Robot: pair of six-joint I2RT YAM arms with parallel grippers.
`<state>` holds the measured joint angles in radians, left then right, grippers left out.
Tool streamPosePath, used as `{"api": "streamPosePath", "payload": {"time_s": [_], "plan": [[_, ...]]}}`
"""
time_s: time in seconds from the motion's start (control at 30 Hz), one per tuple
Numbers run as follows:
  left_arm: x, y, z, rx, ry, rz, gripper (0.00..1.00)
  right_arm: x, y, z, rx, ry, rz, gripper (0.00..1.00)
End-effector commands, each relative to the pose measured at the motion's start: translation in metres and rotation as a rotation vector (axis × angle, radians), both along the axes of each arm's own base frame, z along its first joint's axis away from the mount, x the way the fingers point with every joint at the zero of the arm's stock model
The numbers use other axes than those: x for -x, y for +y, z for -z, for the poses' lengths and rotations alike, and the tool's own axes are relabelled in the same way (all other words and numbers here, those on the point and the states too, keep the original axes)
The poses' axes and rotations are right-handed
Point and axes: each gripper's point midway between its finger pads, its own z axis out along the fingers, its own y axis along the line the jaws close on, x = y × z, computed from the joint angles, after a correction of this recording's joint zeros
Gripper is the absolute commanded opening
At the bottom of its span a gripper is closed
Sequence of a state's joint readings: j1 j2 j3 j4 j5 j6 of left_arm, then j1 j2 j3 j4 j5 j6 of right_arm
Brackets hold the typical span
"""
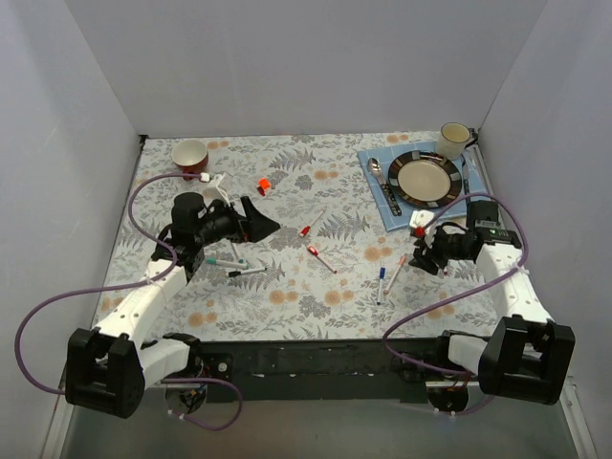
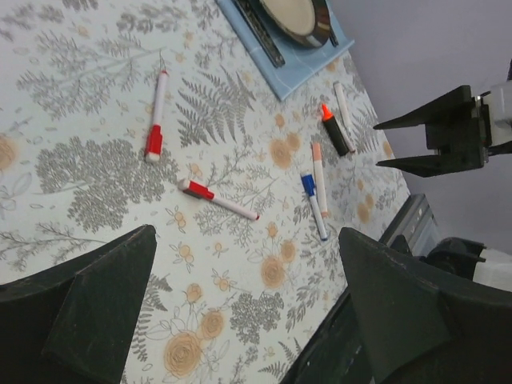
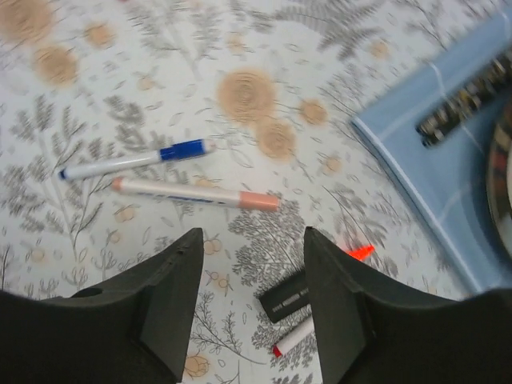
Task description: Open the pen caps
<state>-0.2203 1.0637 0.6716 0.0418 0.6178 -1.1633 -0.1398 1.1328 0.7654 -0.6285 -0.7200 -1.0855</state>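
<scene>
Top view: even, soft overhead light, fairly bright, no glare on the white walls (image 1: 306, 57). Only faint, short shadows on the tablecloth (image 1: 316, 277). Slight wide-angle bend at the edges. Left wrist view: cloth sharp, left fingers (image 2: 88, 312) dark and soft-edged close up. Right wrist view: blurry esp. top right, placemat (image 3: 432, 152) smeared, right fingers (image 3: 172, 296) near-black w/ little detail.
</scene>
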Motion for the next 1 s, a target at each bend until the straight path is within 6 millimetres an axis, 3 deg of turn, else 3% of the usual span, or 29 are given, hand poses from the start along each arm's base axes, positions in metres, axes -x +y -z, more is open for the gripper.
{"api": "streamPosePath", "payload": {"time_s": [0.0, 0.13, 0.23, 0.3, 0.33, 0.4, 0.43, 0.47, 0.57, 0.67, 0.73, 0.8, 0.83, 0.97], "plan": [[0.010, -0.015, 0.007, -0.024, 0.063, 0.083, 0.98, 0.039, 0.031, -0.003, 0.032, -0.169, -0.537, 0.62], [0.014, -0.015, 0.020, -0.055, 0.097, 0.071, 0.98, 0.041, 0.033, 0.006, 0.089, -0.087, -0.680, 0.59], [0.016, -0.014, 0.024, -0.062, 0.100, 0.073, 0.98, 0.036, 0.036, 0.021, 0.124, -0.033, -0.680, 0.57], [0.017, -0.017, 0.023, -0.056, 0.098, 0.097, 0.98, 0.017, 0.041, 0.021, 0.142, -0.074, -0.631, 0.54], [0.020, -0.022, 0.023, -0.052, 0.098, 0.117, 0.98, 0.011, 0.041, 0.020, 0.108, 0.000, -0.508, 0.52], [0.024, -0.030, 0.027, -0.059, 0.107, 0.146, 0.98, -0.024, 0.040, 0.003, 0.074, 0.003, -0.296, 0.48], [0.030, -0.039, 0.027, -0.066, 0.103, 0.177, 0.98, -0.031, 0.040, -0.005, 0.045, 0.039, -0.211, 0.47], [0.031, -0.042, 0.030, -0.077, 0.108, 0.180, 0.98, -0.033, 0.041, -0.011, -0.027, 0.160, -0.050, 0.47], [0.035, -0.049, 0.037, -0.102, 0.131, 0.187, 0.98, -0.027, 0.053, -0.019, -0.176, 0.309, 0.107, 0.47], [0.038, -0.052, 0.038, -0.113, 0.141, 0.178, 0.98, -0.011, 0.056, -0.005, -0.226, 0.436, 0.223, 0.55], [0.042, -0.053, 0.036, -0.112, 0.132, 0.175, 0.98, -0.004, 0.046, 0.019, -0.125, 0.480, 0.343, 0.59], [0.042, -0.051, 0.038, -0.116, 0.131, 0.159, 0.98, 0.004, 0.045, 0.032, -0.095, 0.521, 0.396, 0.62], [0.043, -0.051, 0.035, -0.114, 0.123, 0.160, 0.98, 0.004, 0.035, 0.044, -0.036, 0.520, 0.465, 0.62], [0.044, -0.050, 0.031, -0.110, 0.111, 0.157, 0.98, -0.005, 0.022, 0.055, 0.070, 0.496, 0.623, 0.62]]}}
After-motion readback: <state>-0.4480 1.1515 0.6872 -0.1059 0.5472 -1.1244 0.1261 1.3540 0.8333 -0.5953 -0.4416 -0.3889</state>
